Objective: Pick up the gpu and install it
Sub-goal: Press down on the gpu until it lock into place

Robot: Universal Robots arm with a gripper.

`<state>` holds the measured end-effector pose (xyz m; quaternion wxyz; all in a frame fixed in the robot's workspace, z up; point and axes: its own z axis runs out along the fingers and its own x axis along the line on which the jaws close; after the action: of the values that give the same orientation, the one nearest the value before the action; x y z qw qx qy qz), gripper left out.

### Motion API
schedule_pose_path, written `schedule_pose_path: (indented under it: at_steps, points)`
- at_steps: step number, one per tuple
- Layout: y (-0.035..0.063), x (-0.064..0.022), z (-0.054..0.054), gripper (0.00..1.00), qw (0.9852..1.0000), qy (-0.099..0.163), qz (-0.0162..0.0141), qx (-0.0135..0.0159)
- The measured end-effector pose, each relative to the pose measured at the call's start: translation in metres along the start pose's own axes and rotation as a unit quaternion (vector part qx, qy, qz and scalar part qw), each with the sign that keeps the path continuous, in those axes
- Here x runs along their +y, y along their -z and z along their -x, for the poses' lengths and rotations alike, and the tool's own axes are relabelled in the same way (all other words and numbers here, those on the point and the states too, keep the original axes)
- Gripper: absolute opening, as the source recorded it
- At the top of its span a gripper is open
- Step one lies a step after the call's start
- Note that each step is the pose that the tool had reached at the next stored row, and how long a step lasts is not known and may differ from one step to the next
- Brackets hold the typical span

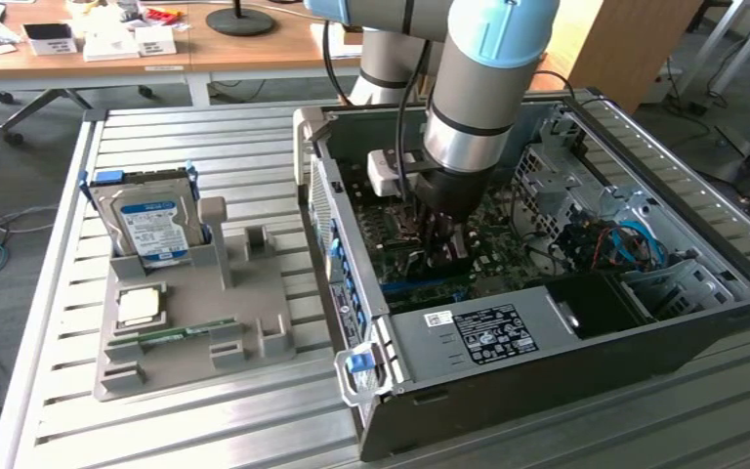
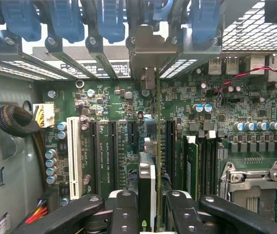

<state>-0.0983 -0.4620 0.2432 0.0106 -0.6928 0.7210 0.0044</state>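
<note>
My gripper [image 1: 441, 246] reaches down into the open computer case [image 1: 687, 332], just over the motherboard [image 1: 506, 264]. In the wrist view the gpu [image 2: 147, 180] stands edge-on between the two black fingers [image 2: 123, 209], which are shut on it. Its silver end bracket [image 2: 148, 51] sits against the slot openings in the case's rear wall. The card runs along the dark expansion slots [image 2: 131, 146] of the motherboard [image 2: 104, 105]. Whether its edge is seated in a slot is hidden.
On the slatted table [image 1: 192, 127], on the exterior view's left, a grey fixture [image 1: 199, 322] holds a silver hard drive with blue label [image 1: 151, 225], a processor chip [image 1: 138, 306] and a green memory stick [image 1: 173, 334]. Blue latches [image 2: 111, 19], a white slot [image 2: 73, 146] and cables [image 2: 16, 122] surround the card.
</note>
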Motion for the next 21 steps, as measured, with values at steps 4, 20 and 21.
schedule_pose_path:
  at_steps: [4, 20, 21]
  points:
    - [-0.0001, 0.0004, 0.0001, 0.27, 1.0000, 0.000, 0.0000, -0.0005]
    - [-0.0040, 0.0010, -0.0001, 0.27, 1.0000, 0.000, 0.0001, -0.0010]
    - [-0.0040, 0.0010, -0.0001, 0.27, 1.0000, 0.000, 0.0001, -0.0011]
